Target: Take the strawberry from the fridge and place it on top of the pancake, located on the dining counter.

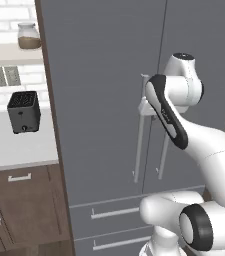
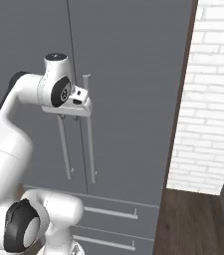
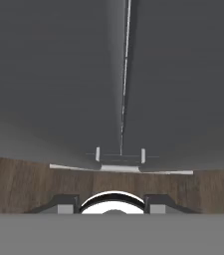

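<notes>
The fridge [image 1: 104, 100] fills the middle of both base views with both doors closed, the seam between them running straight down. Two long slim bar handles [image 1: 140, 135] hang just either side of that seam, and two drawers [image 1: 114, 212] with long horizontal pulls sit below the doors.

The gripper [image 2: 74, 115] is raised to the top ends of the handles, right at the door seam. In the right base view the hand sits against the upper part of the handles, but its fingers are hidden behind the hand, so whether the jaws are apart or together cannot be told. In the hand view the camera looks down along the closed doors to the wooden floor [image 3: 19, 184], with the two handles seen end-on near the seam; the finger tips at the bottom are too low to judge.

The closed doors stand between the arm and anything inside the fridge.

To the left of the fridge, a white counter [image 1: 14, 145] over brown cabinets [image 1: 19, 210] carries a black toaster [image 1: 23, 111] near its back edge. A shelf above holds a glass jar [image 1: 28, 36] with brown contents. To the right of the fridge stands a white brick wall [image 2: 208, 99], with dark wooden floor at its foot.
</notes>
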Available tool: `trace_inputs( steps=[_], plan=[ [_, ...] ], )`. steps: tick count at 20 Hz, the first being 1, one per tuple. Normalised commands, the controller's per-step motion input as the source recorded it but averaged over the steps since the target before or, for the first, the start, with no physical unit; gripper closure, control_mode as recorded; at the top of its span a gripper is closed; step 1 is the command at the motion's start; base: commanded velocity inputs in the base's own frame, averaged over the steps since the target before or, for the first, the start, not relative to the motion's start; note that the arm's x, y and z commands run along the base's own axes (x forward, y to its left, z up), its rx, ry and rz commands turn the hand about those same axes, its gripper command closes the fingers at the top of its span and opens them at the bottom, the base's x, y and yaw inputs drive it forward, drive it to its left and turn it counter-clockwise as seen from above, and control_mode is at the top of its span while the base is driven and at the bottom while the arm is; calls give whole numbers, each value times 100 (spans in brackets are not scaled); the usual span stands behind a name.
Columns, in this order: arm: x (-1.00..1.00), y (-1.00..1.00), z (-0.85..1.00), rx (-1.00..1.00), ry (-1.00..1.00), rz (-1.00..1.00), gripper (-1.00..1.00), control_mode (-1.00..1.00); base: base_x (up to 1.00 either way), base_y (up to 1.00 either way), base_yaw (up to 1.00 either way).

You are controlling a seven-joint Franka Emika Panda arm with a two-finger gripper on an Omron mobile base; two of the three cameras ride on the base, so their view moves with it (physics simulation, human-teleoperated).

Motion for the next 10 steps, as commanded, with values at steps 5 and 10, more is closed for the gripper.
trace_inputs(
  steps=[5,10],
  plan=[
    [0,0,0,0,0,0,-100,100,-13,-6,0],
    [0,0,0,0,0,0,-100,100,-72,-10,0]
  ],
)
